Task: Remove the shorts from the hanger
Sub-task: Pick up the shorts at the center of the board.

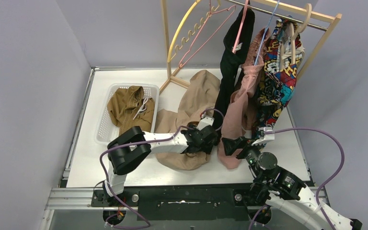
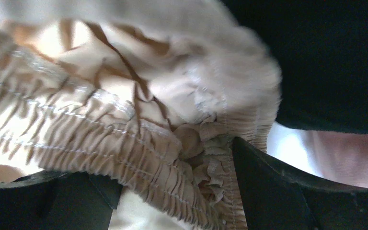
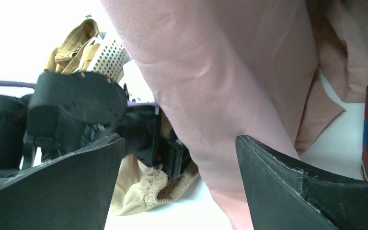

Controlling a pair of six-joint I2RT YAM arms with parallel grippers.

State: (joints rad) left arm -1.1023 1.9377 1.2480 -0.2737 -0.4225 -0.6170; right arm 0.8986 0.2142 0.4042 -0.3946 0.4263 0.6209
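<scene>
Beige-tan shorts (image 1: 191, 103) lie crumpled on the table from the rack's foot to my left arm. My left gripper (image 1: 211, 136) is open, and their gathered waistband (image 2: 100, 129) is bunched between its fingers (image 2: 278, 191). Dusty pink shorts (image 1: 237, 115) and black shorts (image 1: 230, 72) hang from hangers on the rail. My right gripper (image 1: 230, 144) is open, with the lower end of the pink shorts (image 3: 211, 72) hanging between its fingers (image 3: 287, 191). Olive-brown shorts (image 1: 124, 105) lie in the white basket (image 1: 103, 129).
The wooden rack (image 1: 165, 43) stands at the back with empty yellow and pink hangers (image 1: 201, 33). A colourful patterned garment (image 1: 278, 72) hangs at the right end. The two grippers sit close together near the table's front. Grey walls close in both sides.
</scene>
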